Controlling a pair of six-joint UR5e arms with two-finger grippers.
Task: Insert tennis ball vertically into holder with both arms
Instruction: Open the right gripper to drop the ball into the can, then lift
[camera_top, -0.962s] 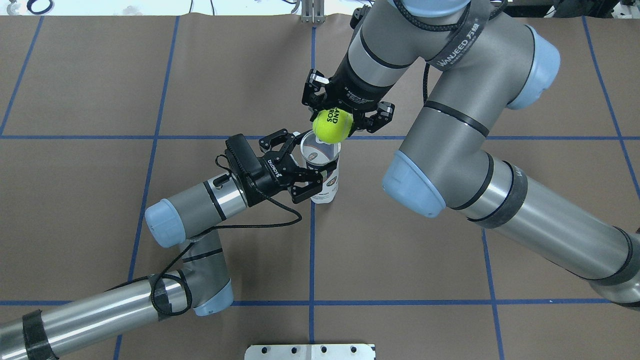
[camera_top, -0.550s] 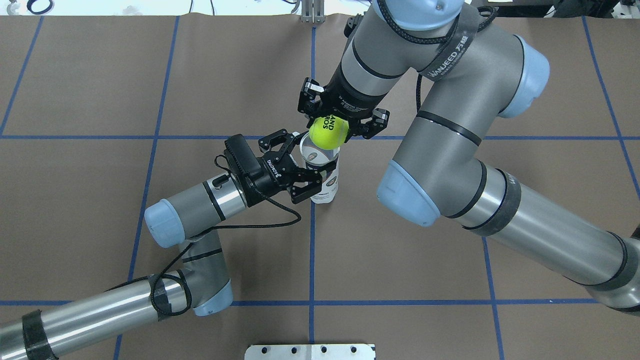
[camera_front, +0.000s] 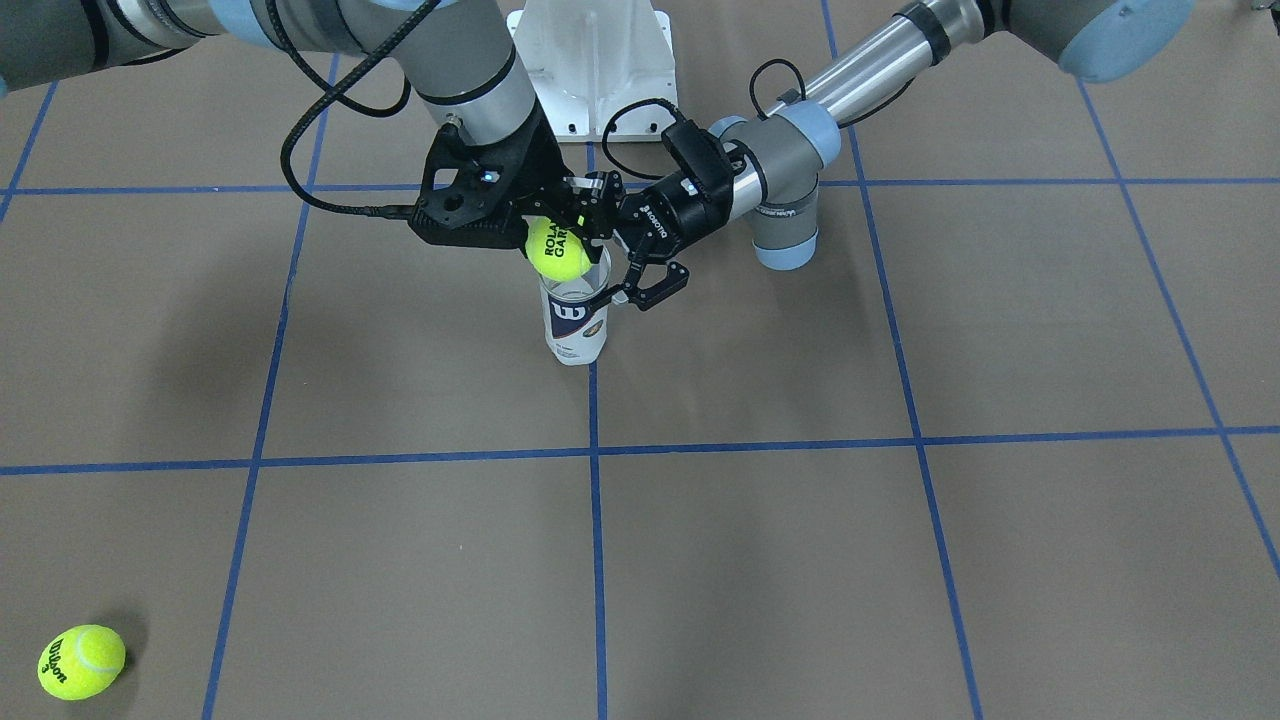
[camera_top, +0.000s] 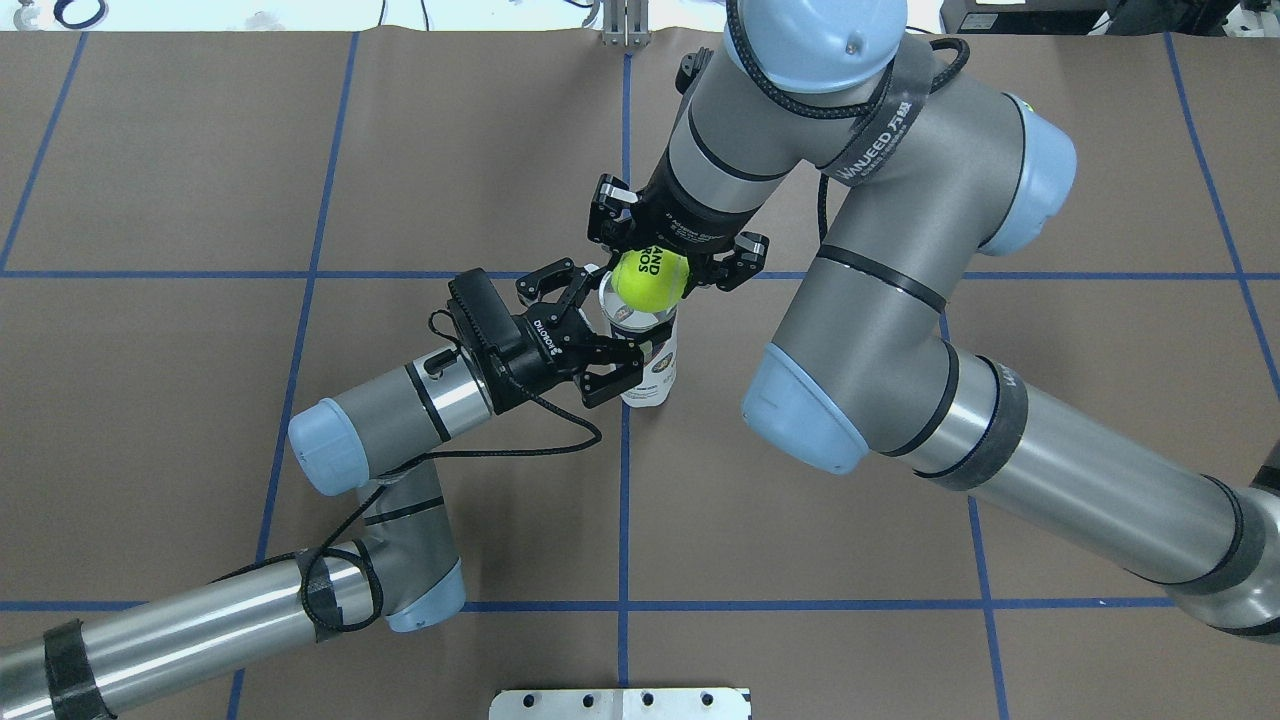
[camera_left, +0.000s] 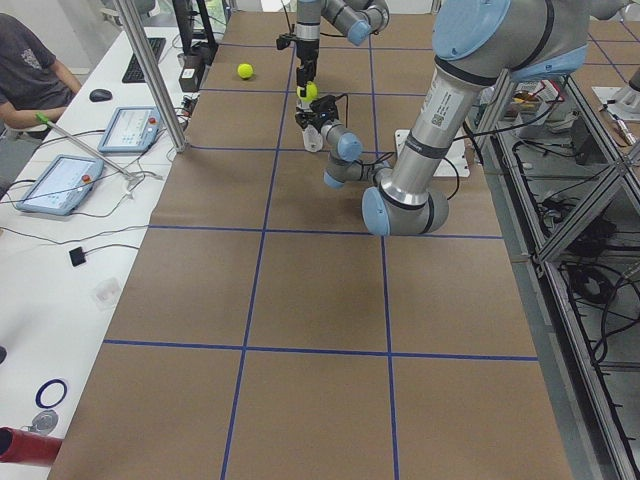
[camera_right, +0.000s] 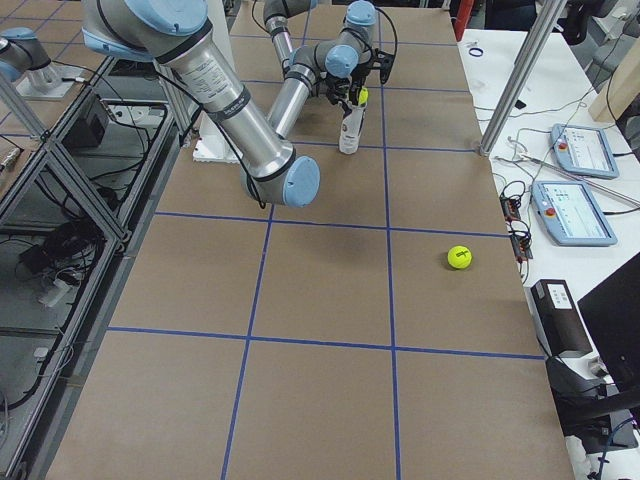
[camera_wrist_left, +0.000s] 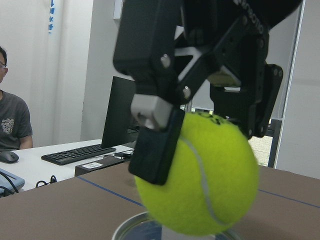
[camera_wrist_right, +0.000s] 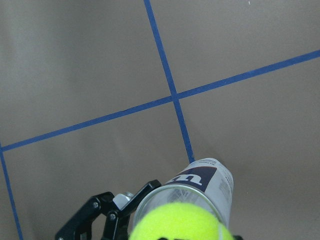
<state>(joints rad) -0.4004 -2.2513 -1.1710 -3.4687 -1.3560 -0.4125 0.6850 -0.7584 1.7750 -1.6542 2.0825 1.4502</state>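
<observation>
Clamping the fuzzy yellow ball (camera_top: 648, 281), the right gripper (camera_top: 655, 272) jaws hold it over the clear cylindrical holder (camera_front: 577, 325); left gripper (camera_top: 612, 330) jaws clasp the holder upright.

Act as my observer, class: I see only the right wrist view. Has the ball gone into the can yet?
Observer: No. The left wrist view shows the ball at the mouth of the can, mostly above the rim, clamped in the right gripper.
Operator: What steadies the can?
Observer: Overhead, the left gripper grips it near the top.
Operator: Any spare balls?
Observer: A second ball lies loose, far from the can, in the front view.
</observation>
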